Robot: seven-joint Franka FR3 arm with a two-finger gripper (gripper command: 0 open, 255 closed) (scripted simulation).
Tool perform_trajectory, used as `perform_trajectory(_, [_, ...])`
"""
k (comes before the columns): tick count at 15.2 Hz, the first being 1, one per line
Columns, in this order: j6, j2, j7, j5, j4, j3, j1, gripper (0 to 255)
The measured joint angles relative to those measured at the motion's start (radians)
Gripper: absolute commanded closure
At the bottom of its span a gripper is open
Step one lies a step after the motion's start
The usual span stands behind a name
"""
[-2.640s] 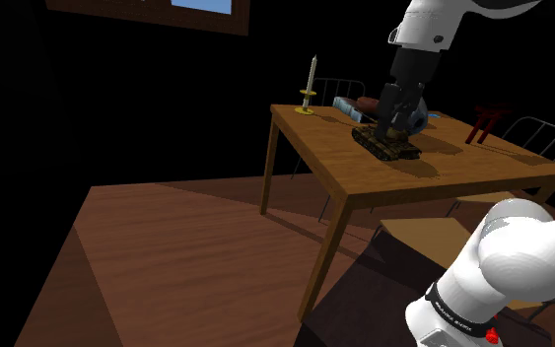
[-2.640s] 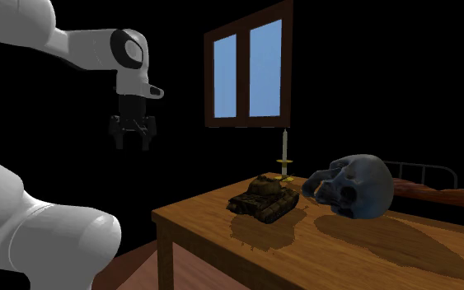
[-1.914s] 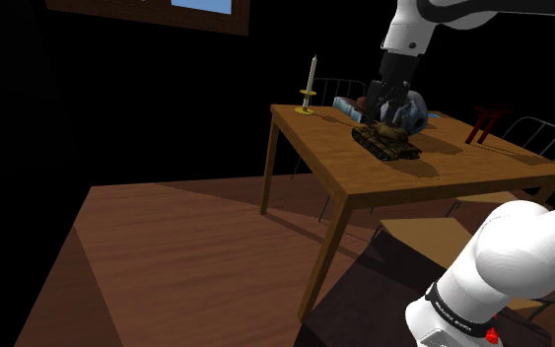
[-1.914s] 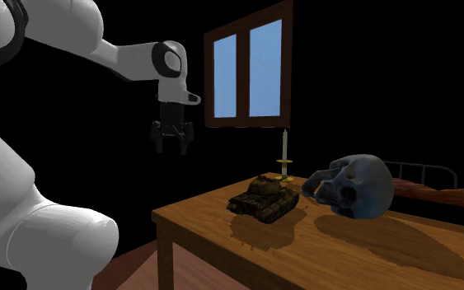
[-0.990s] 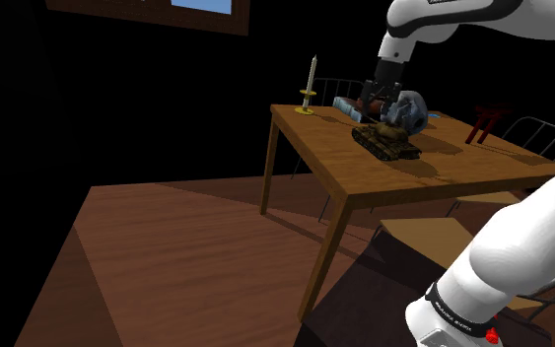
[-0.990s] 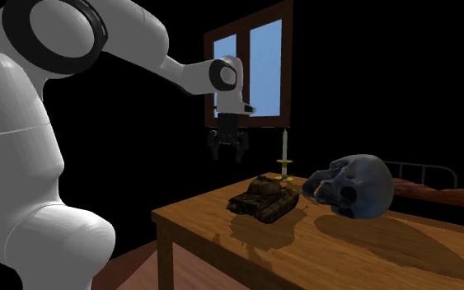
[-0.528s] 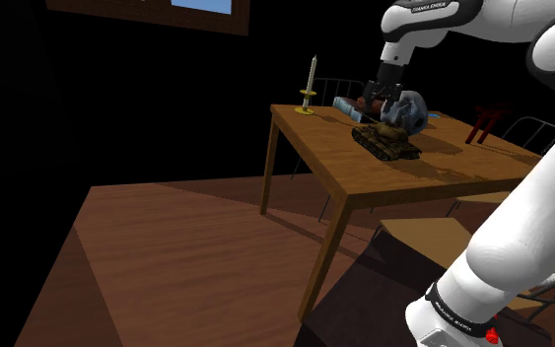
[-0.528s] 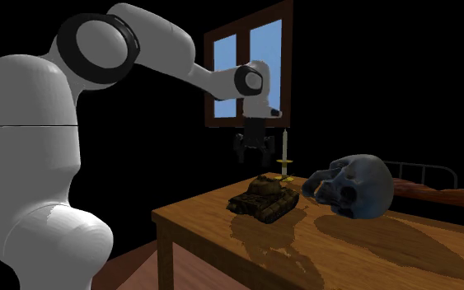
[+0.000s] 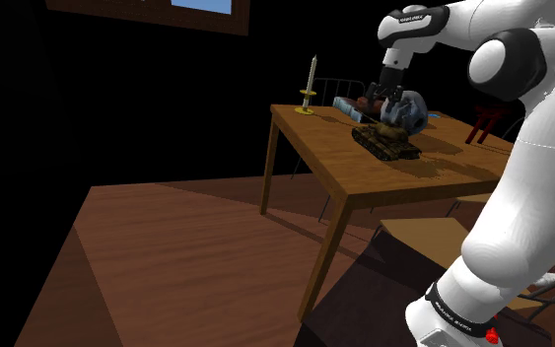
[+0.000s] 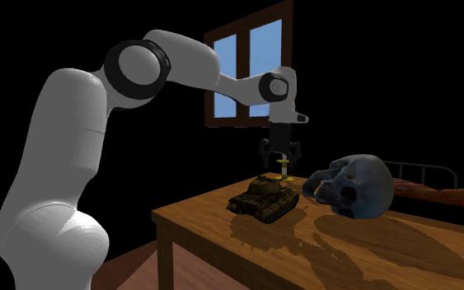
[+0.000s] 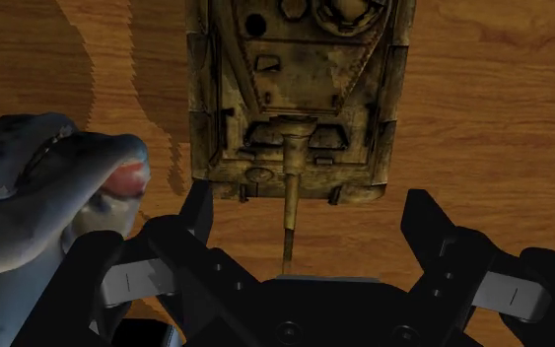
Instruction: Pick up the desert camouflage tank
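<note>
Tank [image 11: 300,94] sits on the surface [image 11: 492,118] just beside the skull [image 11: 38,187], under the gripper [image 11: 312,217], whose fingers stand apart. It looks rigid and probably light; clasp the hull's flat sides, not the thin barrel.

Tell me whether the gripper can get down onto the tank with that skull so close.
Probably yes. The open gripper hangs above the tank, with nothing between them. The skull lies close beside one finger, apart from the tank, so a straight descent may just clear it.
</note>
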Motion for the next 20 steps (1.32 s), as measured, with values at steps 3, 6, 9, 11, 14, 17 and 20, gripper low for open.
perform_trajectory(3, [0.031,0.007,-0.007,0.004,-0.024,-0.002,-0.004,0])
perform_trajectory(6, [0.075,0.005,-0.006,0.003,-0.071,0.0,0.0,0])
perform_trajectory(9, [0.09,0.009,-0.01,0.006,-0.082,0.0,-0.001,255])
perform_trajectory(11, [0.092,0.009,-0.01,0.006,-0.084,0.0,-0.001,255])
perform_trajectory(14, [0.092,0.009,-0.01,0.006,-0.085,0.0,-0.001,255])
perform_trajectory(17, [0.092,0.009,-0.01,0.006,-0.085,0.0,-0.001,255])
perform_trajectory(20, [0.076,0.009,-0.009,0.005,-0.07,-0.001,-0.002,255])
